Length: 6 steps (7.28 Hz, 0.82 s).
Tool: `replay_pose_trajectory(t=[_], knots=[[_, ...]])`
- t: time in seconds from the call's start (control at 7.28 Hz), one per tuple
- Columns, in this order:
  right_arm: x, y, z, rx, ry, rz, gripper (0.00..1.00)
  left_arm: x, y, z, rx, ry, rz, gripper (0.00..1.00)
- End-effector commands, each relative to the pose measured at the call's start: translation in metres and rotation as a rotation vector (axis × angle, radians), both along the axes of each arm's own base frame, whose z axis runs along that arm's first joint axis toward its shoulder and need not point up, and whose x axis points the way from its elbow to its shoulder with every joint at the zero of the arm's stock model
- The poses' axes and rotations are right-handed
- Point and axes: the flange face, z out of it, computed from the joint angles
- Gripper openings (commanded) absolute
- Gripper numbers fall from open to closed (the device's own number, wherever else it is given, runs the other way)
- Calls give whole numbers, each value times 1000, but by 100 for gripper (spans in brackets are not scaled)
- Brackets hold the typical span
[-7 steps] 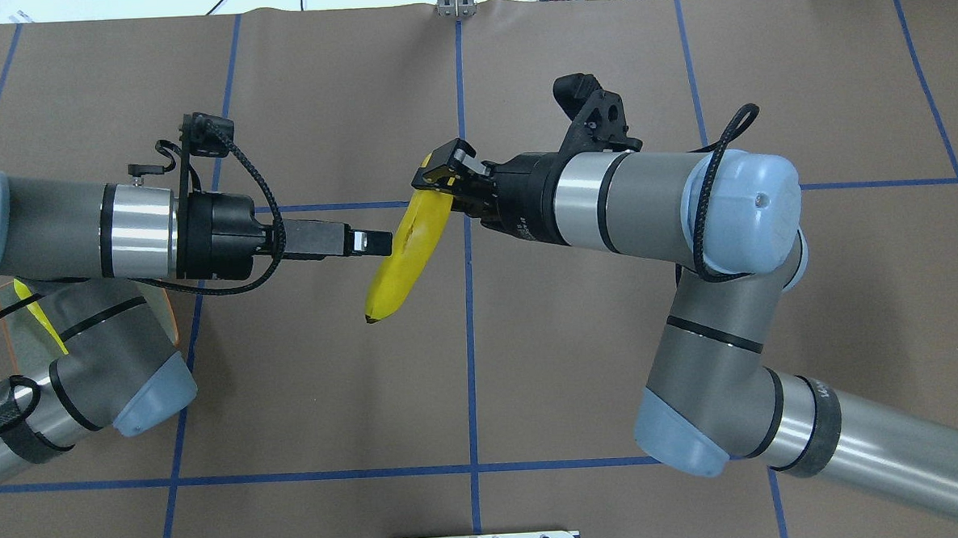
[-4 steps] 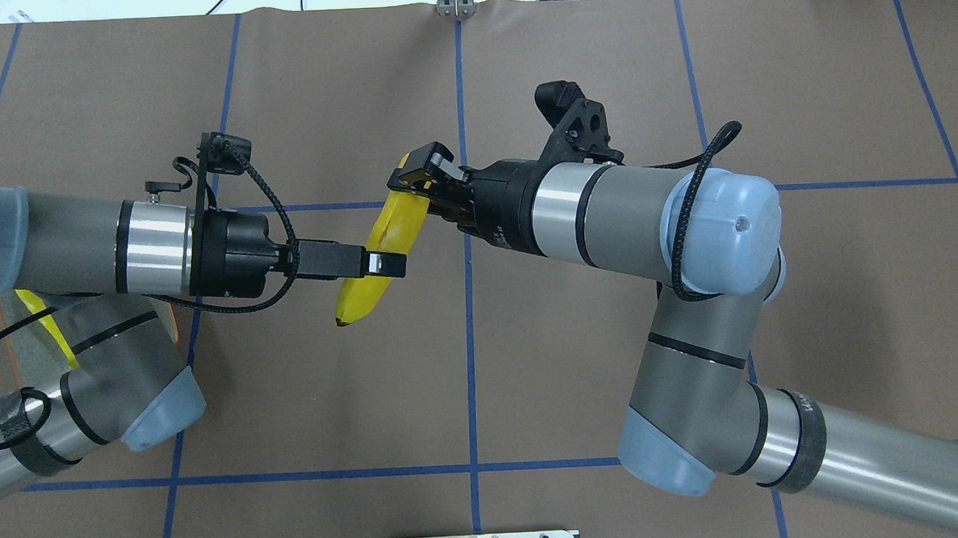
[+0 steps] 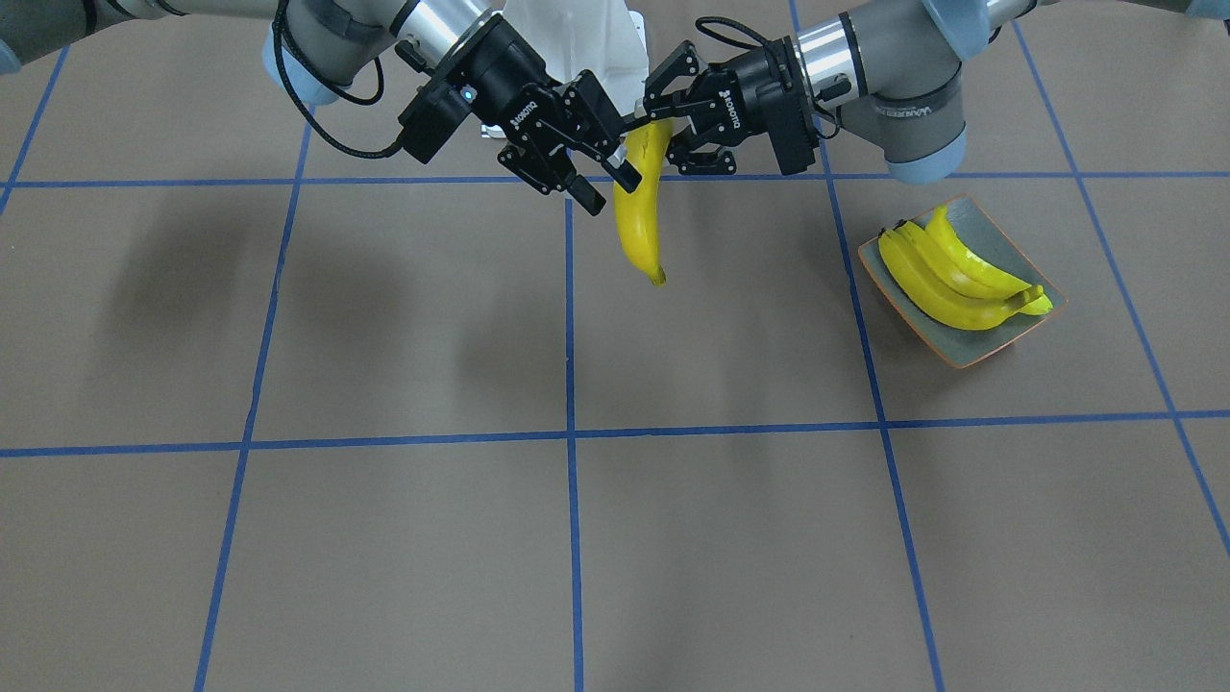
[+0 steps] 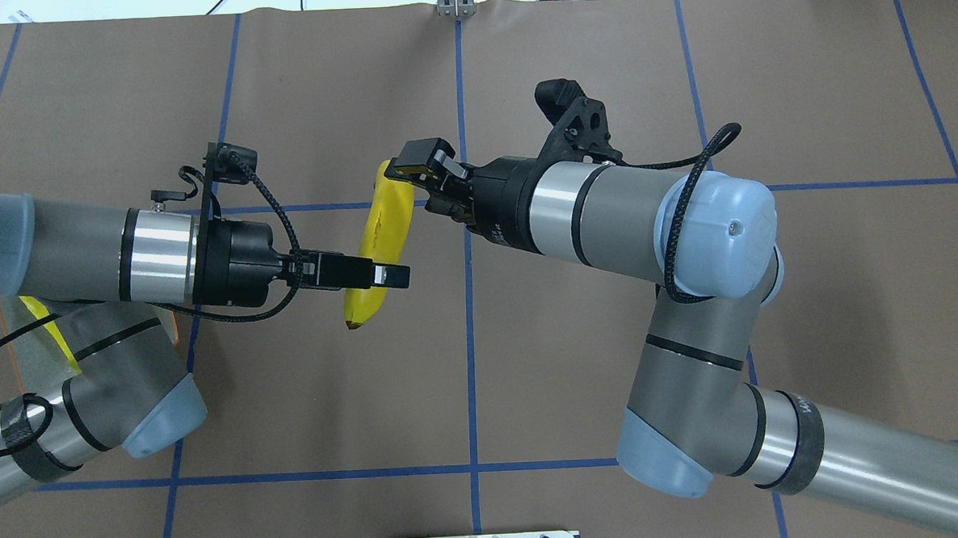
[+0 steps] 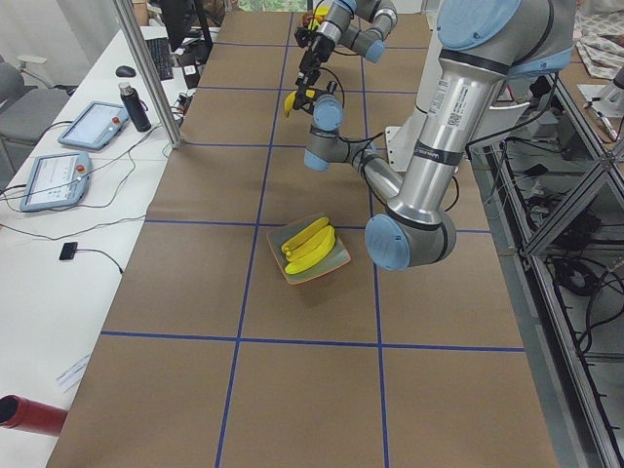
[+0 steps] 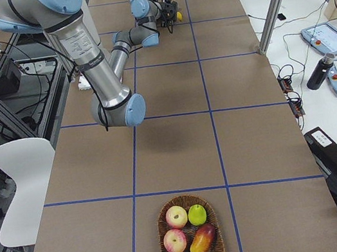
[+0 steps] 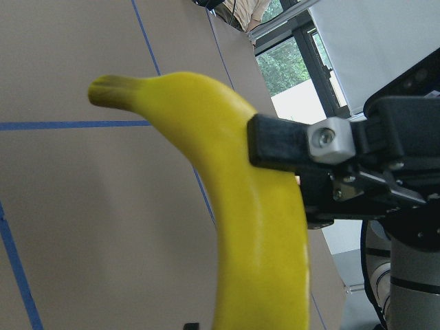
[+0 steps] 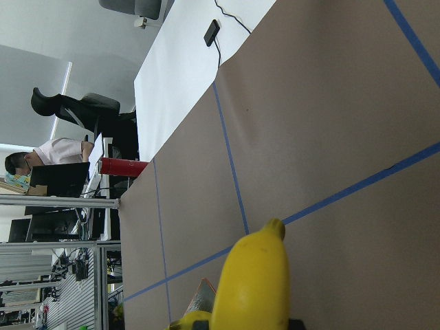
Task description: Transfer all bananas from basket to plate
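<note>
Over the last second the right end effector (image 4: 402,174) has carried the banana (image 4: 380,225) a little leftward. The left end effector (image 4: 389,275), which stood just short of it, has pushed forward so that one finger now lies across its lower half, and the banana also hangs steeper than it did. The right end effector is opening around the banana near its upper end, letting go of it in the air over the middle of the table (image 4: 291,406), free tip pointing down. The left end effector has the banana between its fingers, but I cannot tell whether the pads press on the peel or stand a little off it. This reads as a hand-over just at the release: the left side must hold firmly as the right lets go, or the smooth banana could swing or drop. The plate (image 3: 985,245) sits on the left part of the table, well apart from the hand-over, with three bananas (image 3: 947,284) lying side by side in it, so the left arm would only need to swing back there. The basket (image 6: 163,247) at the far right end shows only other fruit (image 6: 177,217), so this is probably the last banana to go.
</note>
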Motion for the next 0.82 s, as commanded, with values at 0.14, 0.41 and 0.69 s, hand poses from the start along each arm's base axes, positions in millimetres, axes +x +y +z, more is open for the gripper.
replay_pose_trajectory(t=[0.14,0.41,0.69], knots=[[33,-49,28,-14,158,46,100,-7,1,35,-43,-60,-7,0],[72,-96,80,-78,394,29,100,-65,-17,112,-133,-168,-112,0],[115,-118,162,-58,598,2,100,-129,-13,184,-118,-299,-213,0]])
